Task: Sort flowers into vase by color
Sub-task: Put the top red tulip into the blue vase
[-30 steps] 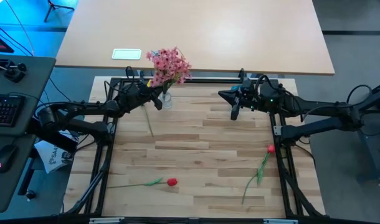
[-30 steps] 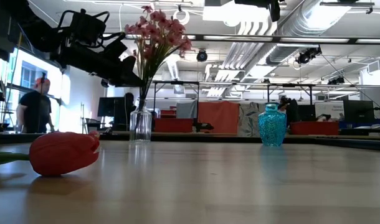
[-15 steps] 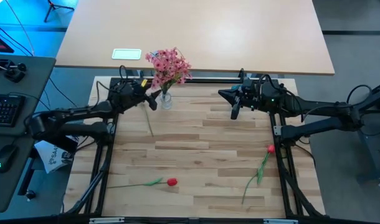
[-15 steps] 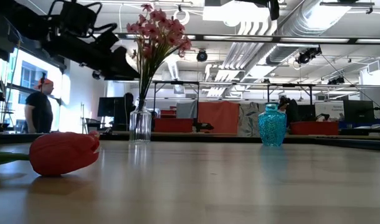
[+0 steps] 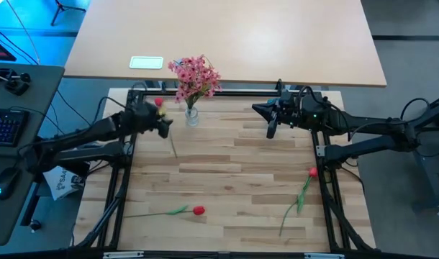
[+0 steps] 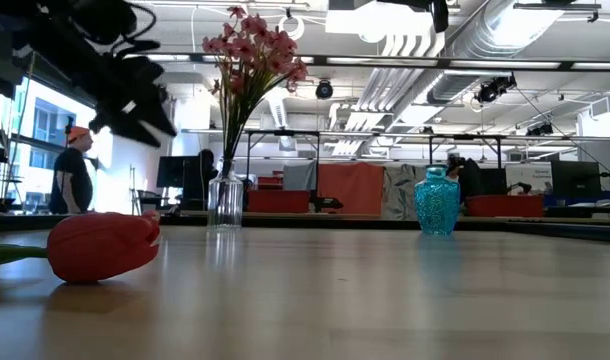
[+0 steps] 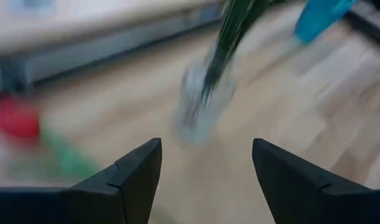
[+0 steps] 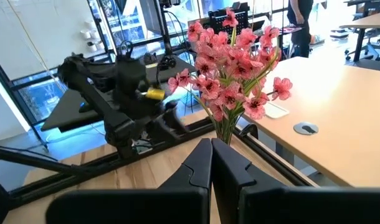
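**On the table: sorting flowers by colour**

At the back of the table (image 5: 234, 180), seeing all the pink flowers (image 5: 194, 75) standing in the clear vase (image 5: 191, 117).

Hanging just beside that vase, on its left, with the left gripper (image 5: 164, 128). Spreading its fingers (image 7: 137, 174) wide apart and holding nothing at all.

Waiting at the back right with the right gripper (image 5: 270, 129), well apart from the left one. Pressing its fingers (image 8: 199, 168) close together, with nothing between them.

Seeing three red tulips lying flat on the wood, well apart from each other. Finding the back tulip (image 5: 159, 103) right by the left gripper, with its red head near the back left corner. Finding the front tulip (image 5: 198, 211) near the front, a bit to the left. Finding the right tulip (image 5: 312, 172) close to the right edge.

Seeing a blue vase (image 6: 437, 201) standing at the back too, well apart from the clear one, in the low view.
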